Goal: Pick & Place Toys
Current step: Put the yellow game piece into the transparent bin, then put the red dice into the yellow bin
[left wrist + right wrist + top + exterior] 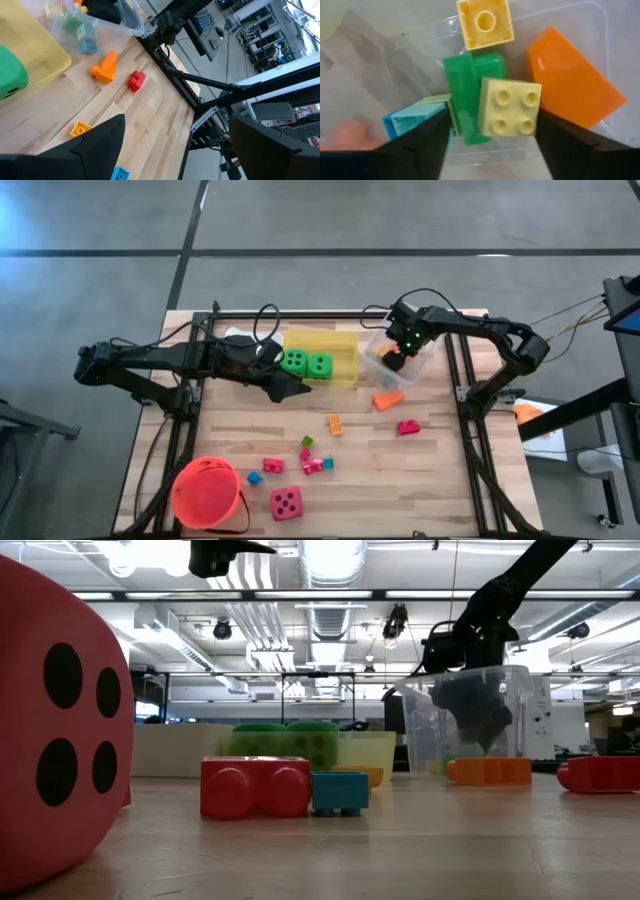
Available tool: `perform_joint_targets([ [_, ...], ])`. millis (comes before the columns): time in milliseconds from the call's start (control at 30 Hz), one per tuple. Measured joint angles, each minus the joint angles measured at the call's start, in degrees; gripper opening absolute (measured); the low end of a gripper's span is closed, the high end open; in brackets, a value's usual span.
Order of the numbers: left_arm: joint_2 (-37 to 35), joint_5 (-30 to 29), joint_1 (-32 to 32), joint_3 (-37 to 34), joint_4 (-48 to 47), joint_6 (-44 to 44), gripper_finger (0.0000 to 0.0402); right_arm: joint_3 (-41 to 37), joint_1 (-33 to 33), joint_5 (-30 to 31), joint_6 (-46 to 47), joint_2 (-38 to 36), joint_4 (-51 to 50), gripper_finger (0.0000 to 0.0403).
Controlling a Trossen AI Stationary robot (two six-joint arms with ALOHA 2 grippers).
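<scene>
Two green dice (306,364) with black dots sit in the translucent yellow bin (343,343); one pink-red die (286,502) rests on the wooden table (440,480) beside the orange-red bucket (206,492). The right gripper (397,355) reaches into the clear plastic bin (428,362), jaws spread and released above a pale yellow studded block (510,107), a green block (466,95) and an orange wedge (572,90). The left gripper (287,387) hovers by the yellow bin, jaws apart, empty.

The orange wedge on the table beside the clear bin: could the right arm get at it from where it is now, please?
Probably yes. The orange wedge lies in the open on the wood, just outside the clear bin, with nothing on or against it. The right gripper is down inside that bin, so it would have to lift clear of the wall first.
</scene>
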Motion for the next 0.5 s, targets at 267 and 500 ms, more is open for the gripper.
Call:
perform_joint_targets([
  [267,0.00,0.00,0.00,0.00,-1.20,0.18,0.0341,1.54,0.04,-1.03,1.31,-0.68,-2.17,0.0356],
  [500,0.00,0.72,-0.02,0.00,-5.64,0.16,0.0341,4.75,0.04,-1.04,1.38,-4.60,-5.71,0.0363],
])
